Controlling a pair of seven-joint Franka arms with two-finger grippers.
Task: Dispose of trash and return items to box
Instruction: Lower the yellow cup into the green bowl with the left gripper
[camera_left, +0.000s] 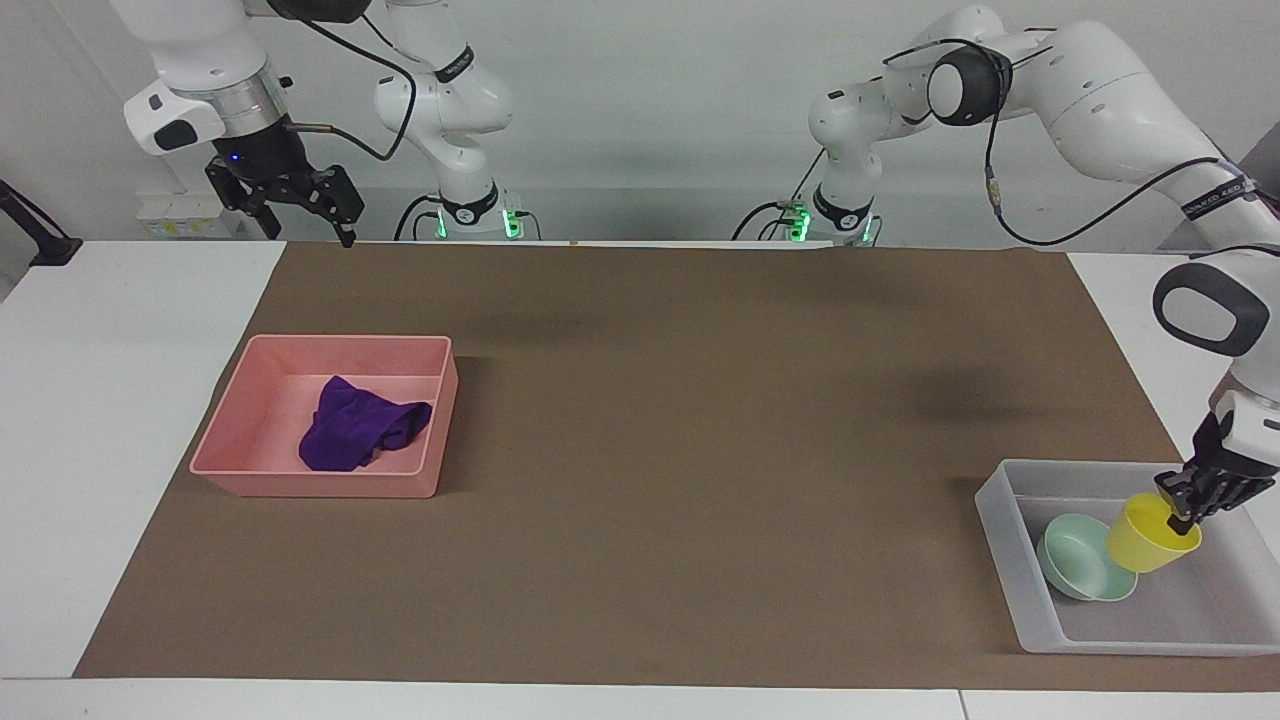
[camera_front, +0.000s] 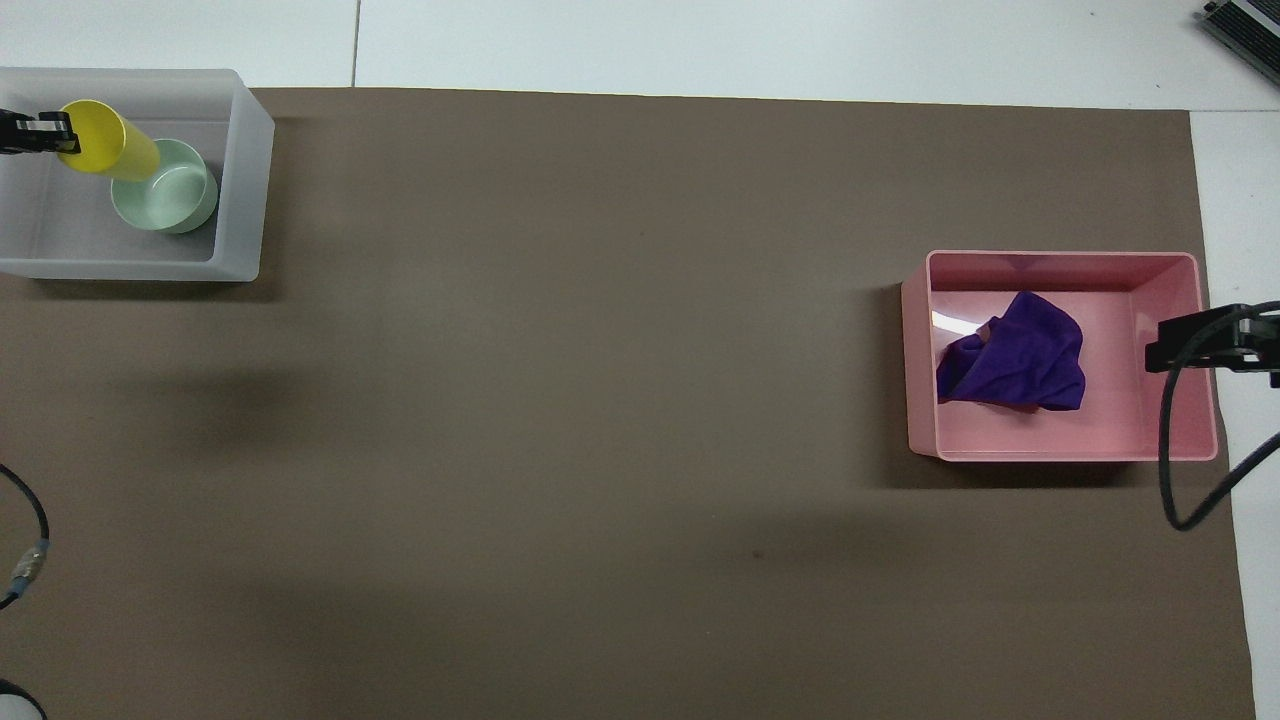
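Left gripper (camera_left: 1186, 512) on tilted cup (camera_left: 1150, 536)

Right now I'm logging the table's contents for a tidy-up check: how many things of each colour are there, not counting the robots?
Purple: 1, rag in the pink bin
Pink: 1, bin
Yellow: 1, cup held by the left gripper inside the tray
Mint green: 1, bowl in the tray
Frosted white: 1, tray
Total: 5
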